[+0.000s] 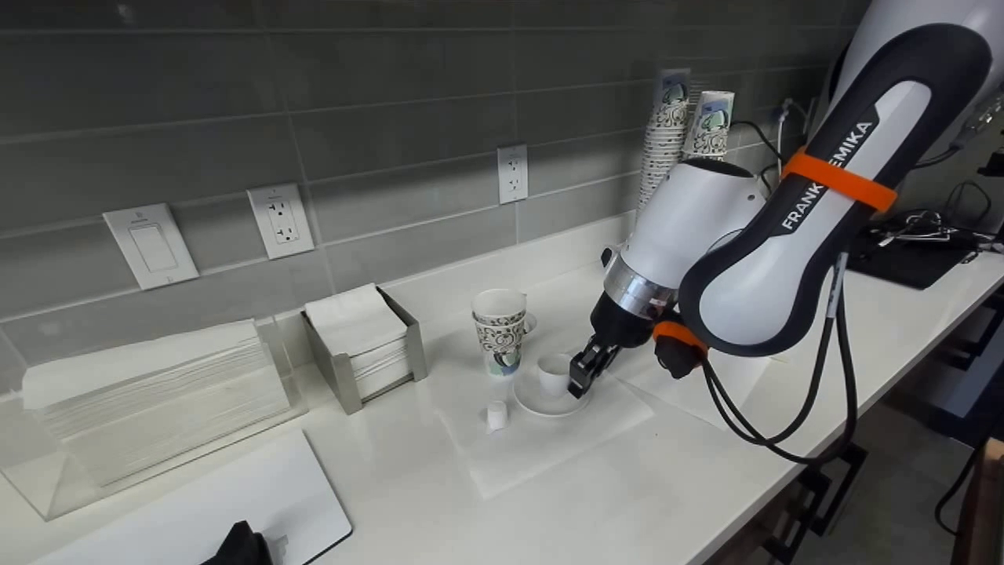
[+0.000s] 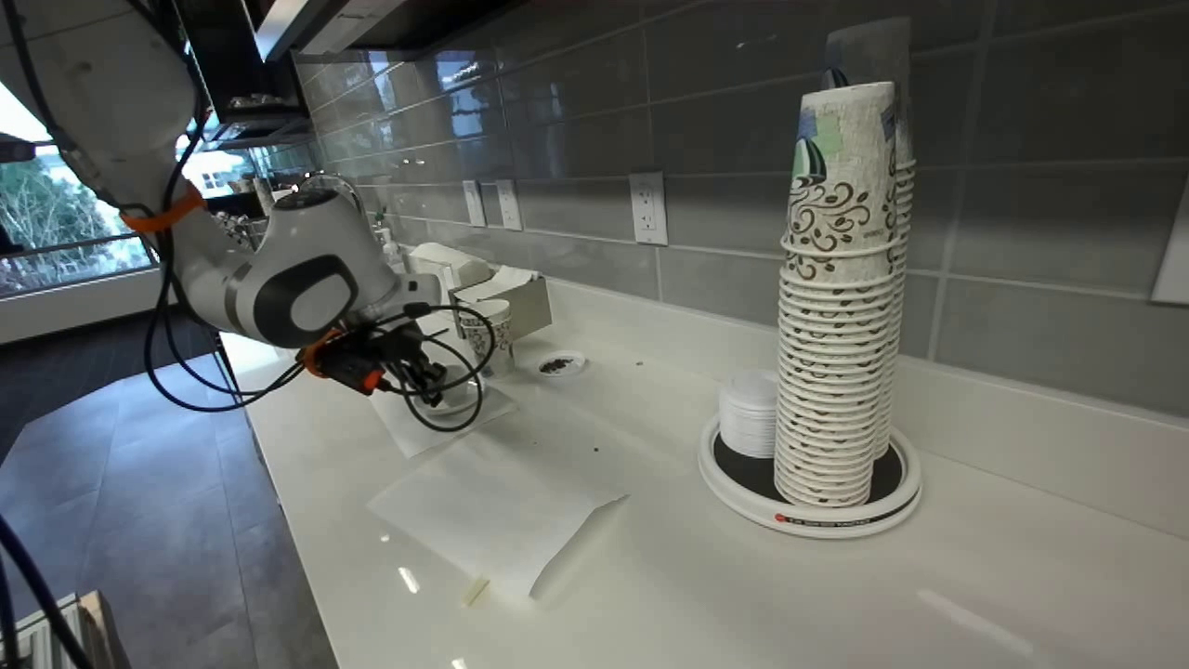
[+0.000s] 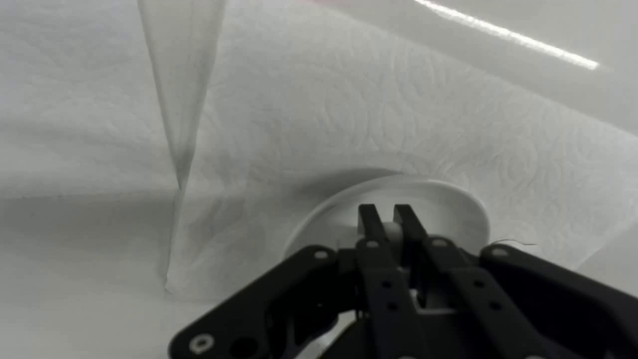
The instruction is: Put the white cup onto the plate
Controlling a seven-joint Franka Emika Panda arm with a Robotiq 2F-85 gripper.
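Note:
The small white cup (image 1: 551, 372) appears upright within the rim of the round white plate (image 1: 538, 406) in an exterior view. I cannot tell whether its base touches the plate. No red centre shows. My gripper (image 1: 580, 384) reaches down to the cup's right side there. In the wrist view, my gripper (image 3: 386, 212) has its fingers close together with a rounded white part of the cup (image 3: 394, 234) filling the gap. The rest of the cup is hidden behind the gripper. The plate's far rim (image 3: 463, 199) shows beyond the fingertips. Cables partly cover my gripper (image 2: 431, 395) in an exterior view.
The patterned cups (image 1: 500, 339) stand close behind the plate. A small white piece (image 1: 496, 415) lies left of it on the paper sheet (image 1: 518, 463). A napkin holder (image 1: 345, 384) is further left. A dish with dark bits (image 2: 561, 363) stands near the wall.

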